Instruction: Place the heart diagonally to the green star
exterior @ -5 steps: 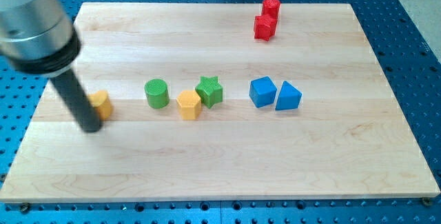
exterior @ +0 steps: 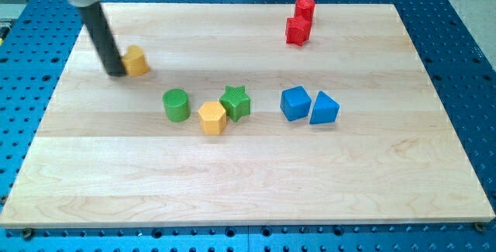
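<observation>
two yellow blocks (exterior: pixel 136 60) (exterior: pixel 211 117), two green (exterior: pixel 176 105) (exterior: pixel 235 101), two blue (exterior: pixel 295 103) (exterior: pixel 324 108), two red (exterior: pixel 304 7) (exterior: pixel 297 30); eight altogether.

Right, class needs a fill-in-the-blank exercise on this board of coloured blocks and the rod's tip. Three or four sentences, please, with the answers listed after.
1. My tip touches the view's left side of the ____ heart.
2. The yellow hexagon lies between the green star and the green ____.
3. The two ____ blocks sit near the view's top edge.
4. The blue cube is left of the blue ____.

Answers: yellow; cylinder; red; triangle
</observation>
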You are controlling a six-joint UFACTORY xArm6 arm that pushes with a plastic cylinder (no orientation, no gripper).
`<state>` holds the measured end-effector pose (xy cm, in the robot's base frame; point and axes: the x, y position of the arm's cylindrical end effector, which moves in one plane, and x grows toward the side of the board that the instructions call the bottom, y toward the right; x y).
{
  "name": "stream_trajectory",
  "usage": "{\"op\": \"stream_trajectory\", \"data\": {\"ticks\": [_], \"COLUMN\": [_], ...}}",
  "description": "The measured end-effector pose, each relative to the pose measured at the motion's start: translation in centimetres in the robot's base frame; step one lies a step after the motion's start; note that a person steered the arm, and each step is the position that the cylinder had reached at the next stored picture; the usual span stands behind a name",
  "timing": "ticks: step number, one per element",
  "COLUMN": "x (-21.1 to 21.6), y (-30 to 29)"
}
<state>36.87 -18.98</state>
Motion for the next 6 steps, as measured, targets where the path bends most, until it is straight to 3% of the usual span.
{"op": "stream_trajectory", "data": {"ticks": [1,2,4,6], "x": [-1.7,-2.5,-7.9,-1.2], "y": [9.2,8.8,6.9,14.9]}}
